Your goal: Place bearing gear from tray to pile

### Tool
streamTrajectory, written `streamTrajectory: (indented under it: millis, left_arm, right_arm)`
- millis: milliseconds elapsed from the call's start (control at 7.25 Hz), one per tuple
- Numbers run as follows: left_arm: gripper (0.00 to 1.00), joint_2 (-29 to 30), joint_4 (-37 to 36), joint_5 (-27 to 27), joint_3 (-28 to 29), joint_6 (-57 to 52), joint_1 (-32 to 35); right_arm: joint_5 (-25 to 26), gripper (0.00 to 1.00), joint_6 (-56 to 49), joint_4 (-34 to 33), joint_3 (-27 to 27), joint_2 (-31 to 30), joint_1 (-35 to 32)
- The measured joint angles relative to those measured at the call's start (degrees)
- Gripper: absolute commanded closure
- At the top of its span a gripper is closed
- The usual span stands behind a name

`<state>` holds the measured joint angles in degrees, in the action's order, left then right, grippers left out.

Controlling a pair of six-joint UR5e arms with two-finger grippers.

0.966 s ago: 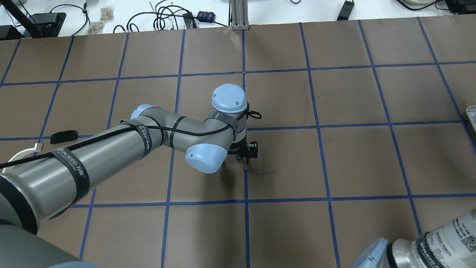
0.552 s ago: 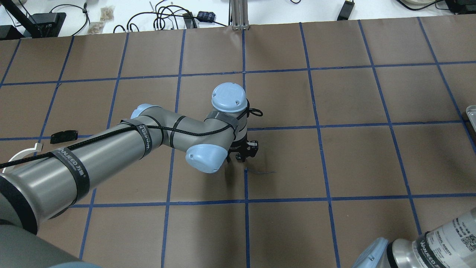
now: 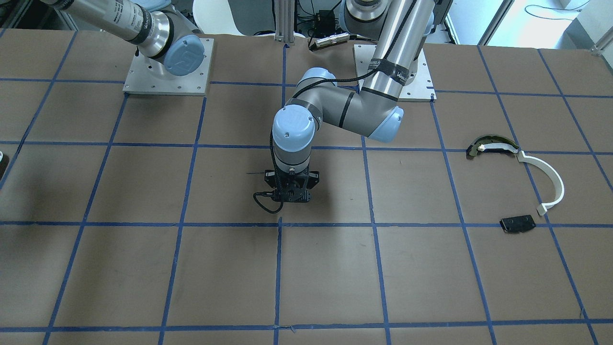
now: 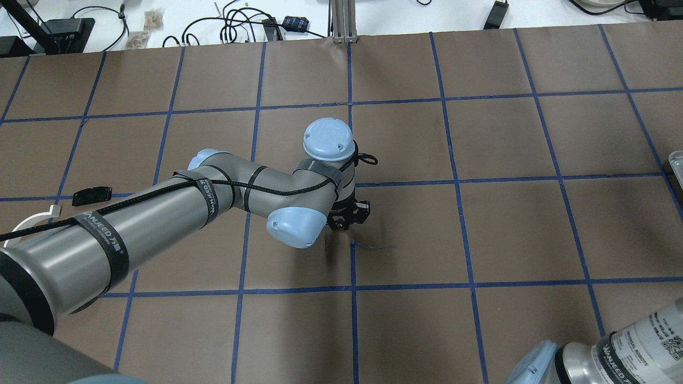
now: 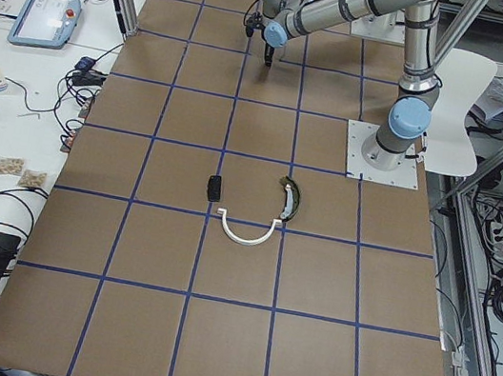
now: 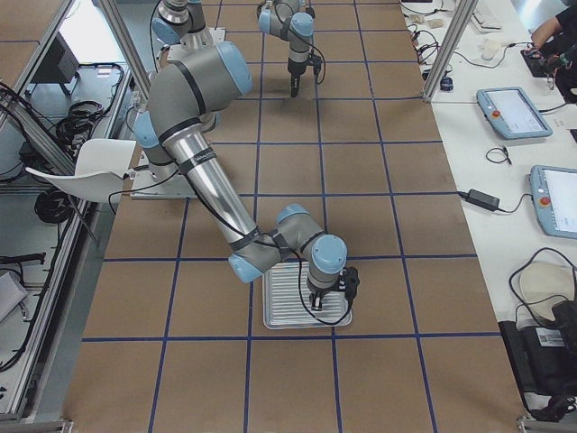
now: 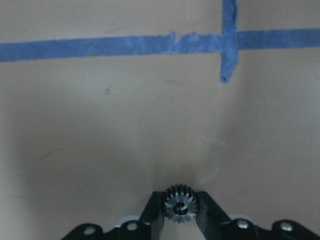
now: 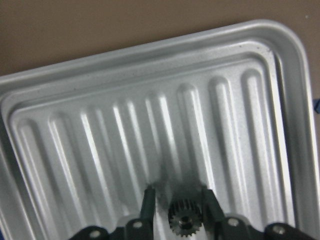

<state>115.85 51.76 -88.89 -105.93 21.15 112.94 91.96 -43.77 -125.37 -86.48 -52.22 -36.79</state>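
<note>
My left gripper (image 7: 180, 201) is shut on a small metal bearing gear (image 7: 181, 207) and holds it just above the brown table near a blue tape crossing, at the table's middle (image 4: 347, 223). My right gripper (image 8: 177, 197) hangs low over the ribbed silver tray (image 8: 150, 50). A second gear (image 8: 183, 218) sits between its fingers, with a gap on one side, so the jaws look open. The pile lies far off on my left: a white arc (image 3: 551, 178), an olive-edged curved piece (image 3: 483, 146) and a black plate (image 3: 517, 224).
The tray (image 6: 281, 317) sits at the table's right end, under the right arm (image 6: 270, 244). Cables and boxes lie on the white bench (image 4: 160, 21) beyond the far edge. An aluminium post (image 4: 341, 21) stands at the far middle.
My left gripper has stayed almost in place and closed on the gear. The right arm's elbow has not moved.
</note>
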Motion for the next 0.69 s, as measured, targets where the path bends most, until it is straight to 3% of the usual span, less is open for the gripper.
streamTrajectory:
  millis: [276, 690]
  left_arm:
    - [1.00, -2.71, 4.58, -0.23, 1.99, -3.01, -3.63]
    - [1.00, -8.53, 12.07, -3.45, 0.74, -26.72, -20.66]
  right_arm:
    - [0.40, 1.00, 0.00, 1.23, 0.28, -0.33, 0.03]
    - [0.01, 1.00, 0.77, 7.14, 1.26, -4.96, -0.99]
